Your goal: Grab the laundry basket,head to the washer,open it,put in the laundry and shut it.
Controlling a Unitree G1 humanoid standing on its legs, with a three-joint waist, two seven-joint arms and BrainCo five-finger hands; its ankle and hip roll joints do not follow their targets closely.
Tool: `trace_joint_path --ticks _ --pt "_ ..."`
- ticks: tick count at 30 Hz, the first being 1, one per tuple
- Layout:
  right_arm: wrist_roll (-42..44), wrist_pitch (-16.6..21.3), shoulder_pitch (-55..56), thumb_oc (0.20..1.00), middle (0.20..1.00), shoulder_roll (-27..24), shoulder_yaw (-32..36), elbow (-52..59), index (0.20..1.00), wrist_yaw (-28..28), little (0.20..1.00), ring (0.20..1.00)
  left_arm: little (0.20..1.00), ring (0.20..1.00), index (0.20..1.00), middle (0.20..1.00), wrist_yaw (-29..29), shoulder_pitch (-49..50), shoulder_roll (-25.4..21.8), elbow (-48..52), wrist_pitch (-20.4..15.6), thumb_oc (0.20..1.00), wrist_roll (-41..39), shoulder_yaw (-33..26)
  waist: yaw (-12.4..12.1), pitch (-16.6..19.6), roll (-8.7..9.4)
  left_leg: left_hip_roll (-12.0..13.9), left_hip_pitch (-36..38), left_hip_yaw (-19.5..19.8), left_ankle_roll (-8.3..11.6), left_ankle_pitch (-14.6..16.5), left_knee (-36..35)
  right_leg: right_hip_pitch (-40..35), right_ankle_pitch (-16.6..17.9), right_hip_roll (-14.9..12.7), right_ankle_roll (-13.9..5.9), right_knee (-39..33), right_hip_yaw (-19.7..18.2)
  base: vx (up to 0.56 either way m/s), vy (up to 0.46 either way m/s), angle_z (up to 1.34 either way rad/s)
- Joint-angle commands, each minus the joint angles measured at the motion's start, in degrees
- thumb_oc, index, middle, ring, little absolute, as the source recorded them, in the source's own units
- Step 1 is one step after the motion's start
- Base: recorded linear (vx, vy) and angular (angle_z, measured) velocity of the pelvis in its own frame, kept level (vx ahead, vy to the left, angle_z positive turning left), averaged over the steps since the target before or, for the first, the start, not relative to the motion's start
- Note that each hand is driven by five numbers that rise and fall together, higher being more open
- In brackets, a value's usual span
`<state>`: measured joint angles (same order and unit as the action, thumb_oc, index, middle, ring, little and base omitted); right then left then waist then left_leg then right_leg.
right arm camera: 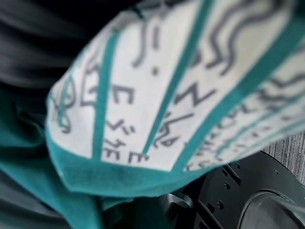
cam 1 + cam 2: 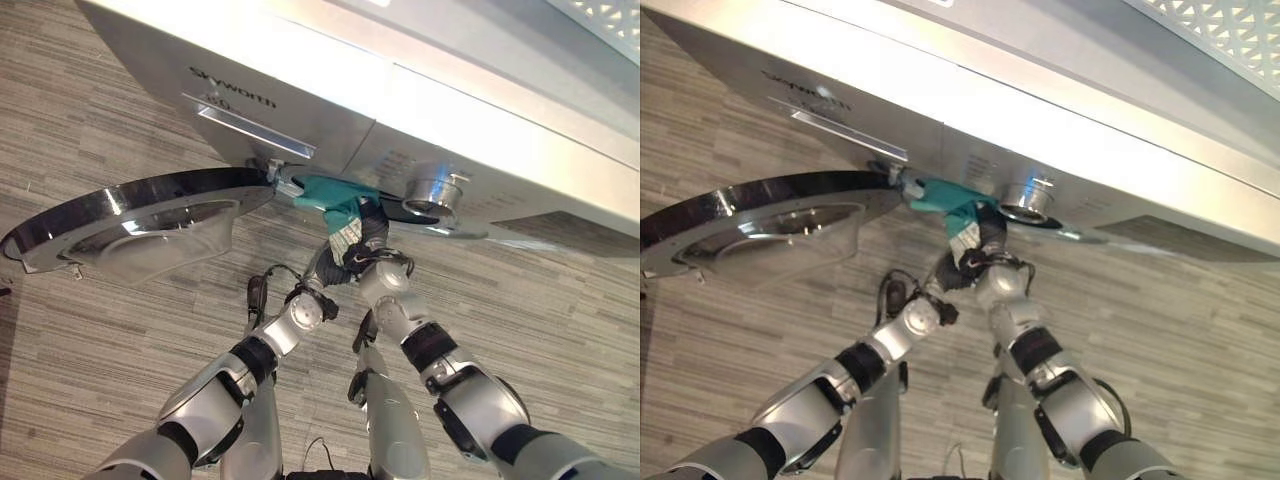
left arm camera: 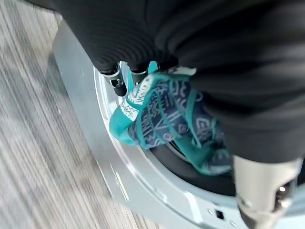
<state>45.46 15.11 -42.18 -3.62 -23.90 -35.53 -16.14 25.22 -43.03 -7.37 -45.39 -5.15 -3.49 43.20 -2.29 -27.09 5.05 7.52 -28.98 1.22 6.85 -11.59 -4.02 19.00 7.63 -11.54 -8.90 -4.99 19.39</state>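
Both hands, left (image 2: 335,262) and right (image 2: 372,240), meet at the washer (image 2: 420,110) mouth; the teal cloth (image 2: 335,200) hides their fingers, grip unclear.

Floor (image 2: 90,120): grey wood-look planks in narrow strips, matte, running out on all sides beneath both hands. White lattice-patterned panel (image 2: 600,15) in the far corner, well beyond the hands. Lighting even, soft sheen on planks.

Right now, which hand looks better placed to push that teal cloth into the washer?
Probably the right hand: its fingers sit on the teal cloth at the washer opening. The left hand is beside it.
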Motion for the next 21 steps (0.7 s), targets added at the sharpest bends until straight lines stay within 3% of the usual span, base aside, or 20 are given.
trace_joint_path --ticks 1,7,14,15,16,19,20,21 --pt "1.35 2.78 0.16 0.2 0.2 3.4 0.01 3.77 0.2 2.37 0.2 0.2 1.0 1.0 1.0 1.0 2.09 -2.67 7.71 -3.76 -1.85 1.0 0.9 -0.22 -0.64 -0.04 0.68 -1.26 3.9 -2.2 -1.5 7.23 -0.98 1.16 -1.14 -1.33 -1.98 1.47 -3.17 0.0 0.0 0.0" --pt "2.74 1.88 0.75 0.2 0.2 4.76 -2.51 4.26 0.2 2.86 0.2 0.2 1.0 1.0 1.0 1.0 0.78 -5.02 12.01 -5.1 -2.67 1.0 -8.8 -1.91 0.41 -0.34 1.54 -1.06 3.37 -2.21 -1.24 6.9 -0.98 1.67 -0.88 -1.08 -1.9 1.52 -3.15 0.0 0.0 0.0" --pt "3.59 1.66 1.21 0.2 0.2 5.13 -3.76 4.01 0.2 3.51 0.2 0.2 1.0 1.0 1.0 1.0 2.57 -7.37 12.49 -6.57 -2.75 1.0 -10.9 -4.22 1.04 -0.25 1.94 -0.91 3.08 -2.44 -1.01 6.84 -0.98 2.1 -0.77 -0.82 -1.91 1.4 -3.13 0.0 0.0 0.0" --pt "4.03 1.98 1.61 0.2 0.2 5.12 -3.84 4.59 0.2 3.81 0.2 0.2 0.482 0.482 0.482 0.482 2.92 -7.48 12.33 -7.0 -2.72 0.482 -11.02 -4.88 1.23 -0.29 2.1 -0.88 2.97 -2.55 -0.98 6.78 -0.98 2.27 -0.8 -0.75 -1.92 1.5 -3.15 0.0 0.0 0.0" --pt "4.22 2.12 1.96 0.2 0.2 5.03 -4.03 4.83 0.2 3.99 0.2 0.2 0.2 0.2 0.2 0.2 3.31 -7.63 12.16 -7.34 -2.8 0.2 -11.24 -5.32 1.32 -0.25 2.2 -0.84 2.86 -2.58 -0.93 6.7 -0.98 2.45 -0.81 -0.72 -1.92 1.56 -3.15 0.0 0.0 0.0" --pt "4.61 2.37 2.36 0.2 0.2 4.87 -4.18 4.32 0.2 3.95 0.2 0.2 0.2 0.2 0.2 0.2 4.4 -8.15 11.15 -7.56 -3.09 0.2 -10.49 -6.28 1.64 -0.3 2.5 -0.61 2.55 -2.64 -0.79 6.6 -0.98 2.83 -0.7 -0.65 -1.89 1.66 -3.26 0.0 0.0 0.0" --pt "4.68 2.3 2.46 0.548 0.548 4.84 -4.04 3.81 0.548 3.79 0.548 0.548 0.2 0.2 0.2 0.2 4.56 -8.03 10.79 -7.51 -3.14 0.2 -10.49 -6.5 1.69 -0.29 2.55 -0.57 2.47 -2.62 -0.76 6.58 -0.98 2.9 -0.66 -0.62 -1.88 1.67 -3.23 0.0 0.0 0.0" --pt "4.41 2.26 2.69 1.0 1.0 4.81 -3.96 3.07 1.0 3.38 1.0 1.0 0.2 0.2 0.2 0.2 5.11 -8.1 10.36 -7.66 -3.2 0.2 -10.32 -6.78 1.72 -0.31 2.64 -0.47 2.39 -2.68 -0.71 6.52 -0.98 2.99 -0.65 -0.61 -1.87 1.71 -3.24 0.0 0.0 0.0"
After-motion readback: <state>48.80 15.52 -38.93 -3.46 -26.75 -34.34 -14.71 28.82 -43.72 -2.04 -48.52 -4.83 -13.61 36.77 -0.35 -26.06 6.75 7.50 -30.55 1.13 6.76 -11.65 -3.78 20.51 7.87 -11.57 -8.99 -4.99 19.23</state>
